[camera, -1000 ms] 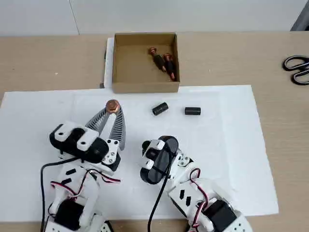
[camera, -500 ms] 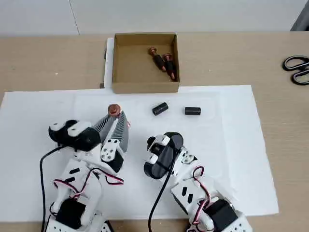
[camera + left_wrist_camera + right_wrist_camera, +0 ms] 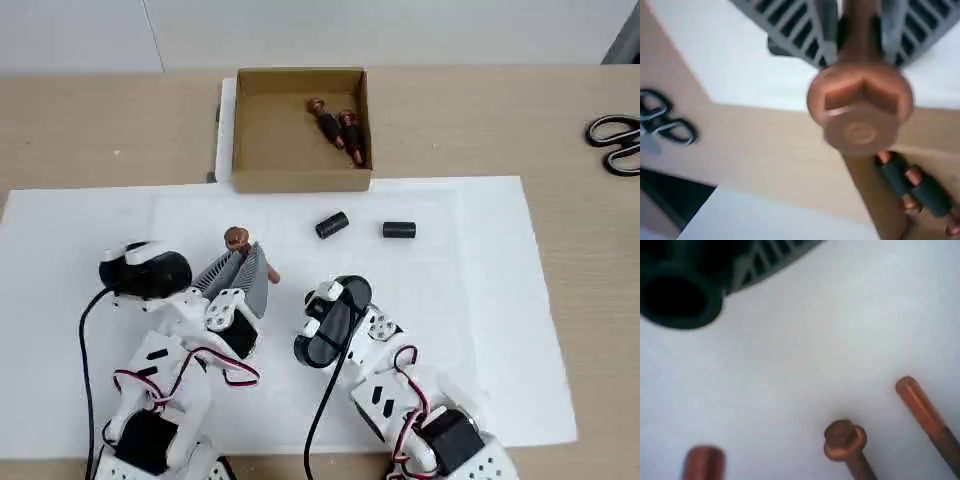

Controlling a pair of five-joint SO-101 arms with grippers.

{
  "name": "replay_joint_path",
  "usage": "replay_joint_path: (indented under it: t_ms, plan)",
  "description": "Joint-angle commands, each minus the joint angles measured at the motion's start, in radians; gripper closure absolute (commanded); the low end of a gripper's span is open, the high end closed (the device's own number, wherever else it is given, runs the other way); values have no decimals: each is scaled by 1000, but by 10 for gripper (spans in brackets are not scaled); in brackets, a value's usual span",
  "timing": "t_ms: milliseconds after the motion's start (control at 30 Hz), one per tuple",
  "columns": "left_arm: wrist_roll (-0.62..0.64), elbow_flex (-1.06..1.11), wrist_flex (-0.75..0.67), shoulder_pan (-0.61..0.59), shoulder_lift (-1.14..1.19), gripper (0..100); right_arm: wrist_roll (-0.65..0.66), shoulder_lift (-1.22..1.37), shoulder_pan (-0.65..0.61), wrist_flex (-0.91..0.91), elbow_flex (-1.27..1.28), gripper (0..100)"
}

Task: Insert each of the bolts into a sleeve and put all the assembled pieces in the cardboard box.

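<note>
Over the last second our left end effector (image 3: 244, 254) has drawn back toward its own base and rolled, clamped all the while on the copper hex-head bolt (image 3: 237, 238), whose head juts just past the fingertips. Just beside it, our right end effector (image 3: 705, 277) appears to grip a black cylindrical sleeve (image 3: 676, 295), bore open. We judge the pair are lining up for insertion. Well ahead of both, the brown cardboard box (image 3: 300, 180) holds two assembled pieces (image 3: 335, 125); two spare black sleeves (image 3: 332, 224) lie between.
</note>
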Motion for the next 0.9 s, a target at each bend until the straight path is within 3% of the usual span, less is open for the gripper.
replay_joint_path:
  t_ms: [0,367,867]
  plan:
    - [20,-70,17,6,-6,994,3,-8,-35,-31,-11,995]
    - [49,-71,72,115,-9,994,11,-8,-74,-120,14,995]
    - [5,-150,118,121,-8,993,8,-8,-67,-122,80,995]
